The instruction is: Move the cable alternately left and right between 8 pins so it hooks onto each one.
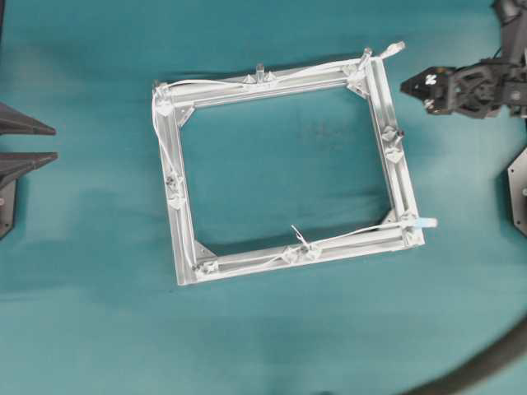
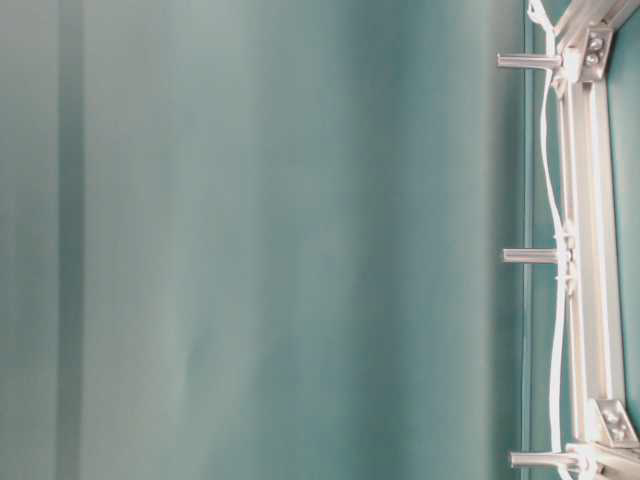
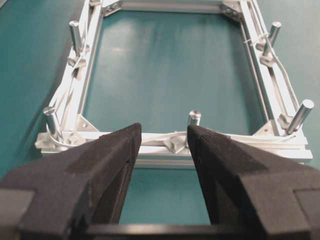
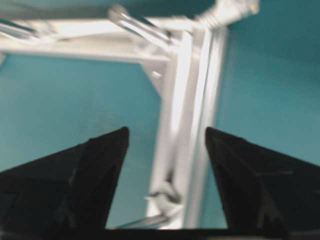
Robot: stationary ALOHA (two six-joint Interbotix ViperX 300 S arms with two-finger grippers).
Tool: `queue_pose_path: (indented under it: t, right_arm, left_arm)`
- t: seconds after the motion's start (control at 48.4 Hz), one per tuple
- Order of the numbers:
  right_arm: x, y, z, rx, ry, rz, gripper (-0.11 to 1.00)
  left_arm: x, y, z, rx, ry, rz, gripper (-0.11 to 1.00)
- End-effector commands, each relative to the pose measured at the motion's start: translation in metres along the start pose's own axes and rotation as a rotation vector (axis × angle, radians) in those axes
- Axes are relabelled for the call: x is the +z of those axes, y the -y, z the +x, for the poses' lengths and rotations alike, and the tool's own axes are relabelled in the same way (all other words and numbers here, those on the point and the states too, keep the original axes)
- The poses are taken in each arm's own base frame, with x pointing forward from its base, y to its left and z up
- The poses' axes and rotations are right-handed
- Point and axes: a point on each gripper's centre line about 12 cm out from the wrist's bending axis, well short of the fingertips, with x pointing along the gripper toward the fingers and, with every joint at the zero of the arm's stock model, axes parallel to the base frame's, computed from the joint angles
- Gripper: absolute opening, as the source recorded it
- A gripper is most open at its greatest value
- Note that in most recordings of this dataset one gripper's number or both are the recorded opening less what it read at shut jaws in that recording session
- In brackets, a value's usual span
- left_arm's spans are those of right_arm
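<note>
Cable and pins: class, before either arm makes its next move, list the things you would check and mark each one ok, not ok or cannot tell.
1. Left gripper open and empty: ok.
2. Right gripper open and empty: ok.
3. Both grippers off the frame in the overhead view: ok.
4. Pins standing upright: ok for those seen at table level.
5. Cable passing on alternate sides of each pin: cannot tell.
6. Cable reaching the right-bar pin: not ok, since no cable shows along that bar from overhead.
</note>
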Motion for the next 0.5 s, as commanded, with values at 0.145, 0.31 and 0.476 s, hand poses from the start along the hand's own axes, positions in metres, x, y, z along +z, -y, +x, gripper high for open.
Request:
queue_pose_path:
  t: [0.145, 0.31, 0.476]
  right_arm:
    - [0.014, -0.023, -0.027, 0.149, 0.096, -0.039, 0.68]
    - [0.008, -0.035, -0.040, 0.272, 0.110, -0.119, 0.68]
    - [-0.004, -0.040, -0.046, 0.341, 0.090, -0.219, 0.68]
  left_arm:
    - [0.004, 0.000, 0.000, -0.001, 0.006, 0.005, 0.55]
    - [0.004, 0.000, 0.000, -0.001, 0.009, 0.005, 0.55]
    - [0.004, 0.000, 0.000, -0.001, 0.006, 0.007, 0.55]
